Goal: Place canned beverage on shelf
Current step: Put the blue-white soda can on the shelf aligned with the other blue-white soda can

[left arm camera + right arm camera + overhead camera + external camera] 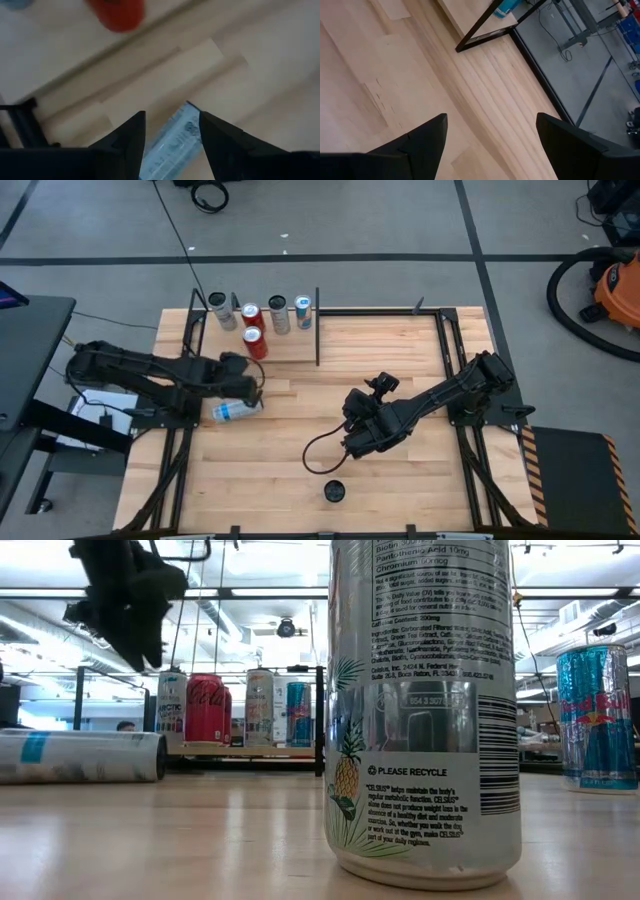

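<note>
Farthest in front of the shelf, the right gripper hung spread and empty. Closer to the shelf, the left gripper hovered, fingers slightly parted, over a white-and-blue can lying on the tabletop. Five upright cans stood on the shelf.

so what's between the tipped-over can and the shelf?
Only bare tabletop, going by the high view. The lying can sits under the left pincer; the shelf with its standing cans lies beyond.
</note>
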Motion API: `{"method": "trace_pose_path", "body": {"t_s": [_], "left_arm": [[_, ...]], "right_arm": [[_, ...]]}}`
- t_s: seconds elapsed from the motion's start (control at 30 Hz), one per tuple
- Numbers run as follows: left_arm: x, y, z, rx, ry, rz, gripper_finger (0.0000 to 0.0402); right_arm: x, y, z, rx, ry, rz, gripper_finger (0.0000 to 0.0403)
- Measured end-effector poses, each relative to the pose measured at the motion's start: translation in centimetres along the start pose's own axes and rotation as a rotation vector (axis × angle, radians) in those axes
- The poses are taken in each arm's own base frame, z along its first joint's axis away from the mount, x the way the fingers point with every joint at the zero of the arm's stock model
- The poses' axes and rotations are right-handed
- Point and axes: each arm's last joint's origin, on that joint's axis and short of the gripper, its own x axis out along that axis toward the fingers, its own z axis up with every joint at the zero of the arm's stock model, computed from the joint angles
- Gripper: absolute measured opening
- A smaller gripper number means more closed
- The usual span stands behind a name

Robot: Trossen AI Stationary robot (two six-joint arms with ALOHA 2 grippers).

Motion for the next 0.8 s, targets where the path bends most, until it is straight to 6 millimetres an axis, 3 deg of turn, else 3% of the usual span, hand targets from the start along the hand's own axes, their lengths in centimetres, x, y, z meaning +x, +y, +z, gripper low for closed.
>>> {"method": "trace_pose_path", "body": {"t_s": [0.23, 0.5, 0.63, 0.8], "left_arm": [[-1.5, -1.7, -3.4, 0.107, 0.103, -0.127, 0.0185], [-4.1, -4.1, -7.7, 0.178, 0.114, -0.385, 0.0185], [-3.3, -4.9, -9.9, 0.215, 0.166, -0.393, 0.0185], [-0.7, -6.0, -12.2, 0.203, 0.265, -0.432, 0.0185]], "right_arm": [[0.2, 0.1, 0.2, 0.026, -0.004, 0.013, 0.0313], [0.4, 0.3, 0.3, 0.052, 0.067, 0.075, 0.0313], [0.4, 0.3, 0.3, 0.053, 0.067, 0.080, 0.0313], [0.3, 0.4, 0.3, 0.051, 0.068, 0.083, 0.0313]]}}
